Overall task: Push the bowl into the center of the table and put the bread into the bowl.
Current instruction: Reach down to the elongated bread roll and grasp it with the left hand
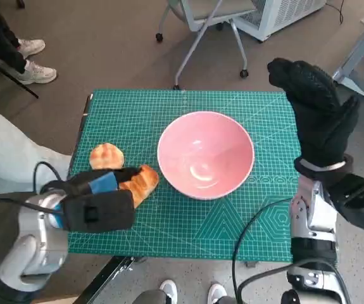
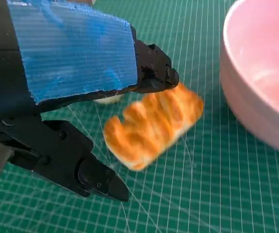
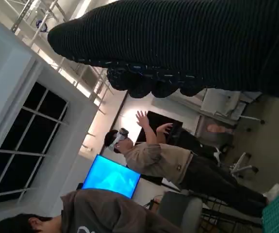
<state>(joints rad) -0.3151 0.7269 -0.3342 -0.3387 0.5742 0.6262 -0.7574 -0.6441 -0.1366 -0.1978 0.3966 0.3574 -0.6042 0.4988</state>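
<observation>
Left hand reaches, open, over one braided bread roll just left of the single pink bowl at mid-mat; a second, rounder bun lies behind. Right hand hangs raised, fingers loosely curled, holding nothing.

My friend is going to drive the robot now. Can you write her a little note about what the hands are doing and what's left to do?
Left hand: open above the long bread, beside the bowl.
Right hand: raised at the table's right side, holding nothing.
Pink bowl: near the middle of the green mat, with nothing in it.
A second round bread lies on the mat at the left.
Done: the bowl looks centred. Left: put the bread into the bowl.
</observation>
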